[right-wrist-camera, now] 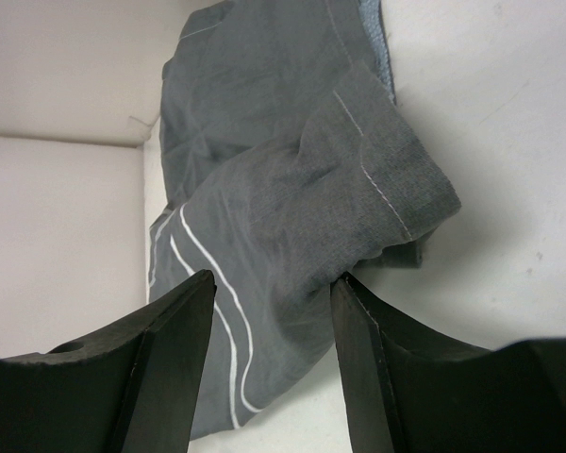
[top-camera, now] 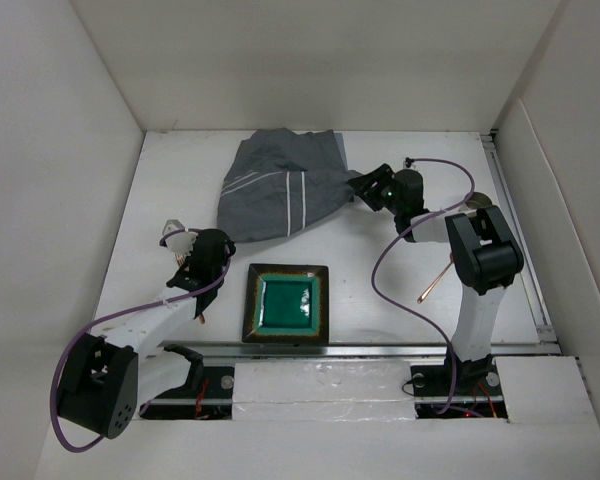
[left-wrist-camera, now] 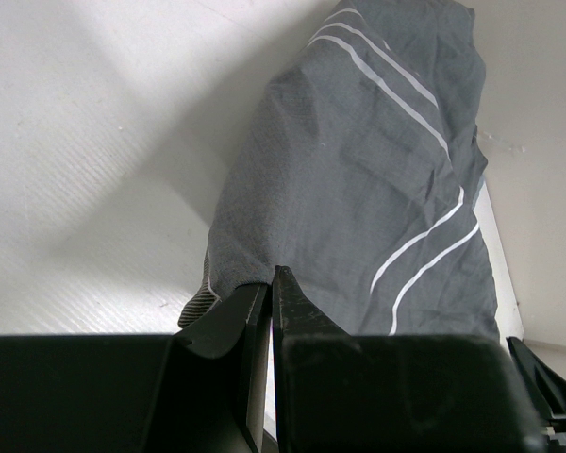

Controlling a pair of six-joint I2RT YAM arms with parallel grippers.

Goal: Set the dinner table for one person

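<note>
One grey striped cloth (right-wrist-camera: 292, 189), right pincer (right-wrist-camera: 274, 278) spread around it

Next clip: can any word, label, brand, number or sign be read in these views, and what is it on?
None: no view shows readable writing.
The grey cloth carries only plain white stripes, no lettering.
The green square plate and the white table bear no label, number or sign.

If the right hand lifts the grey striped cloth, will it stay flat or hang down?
Probably floppy: the cloth lies rumpled and folded, so it should drape from the right hand. Thin fabric, likely light; a push would bunch it.
</note>
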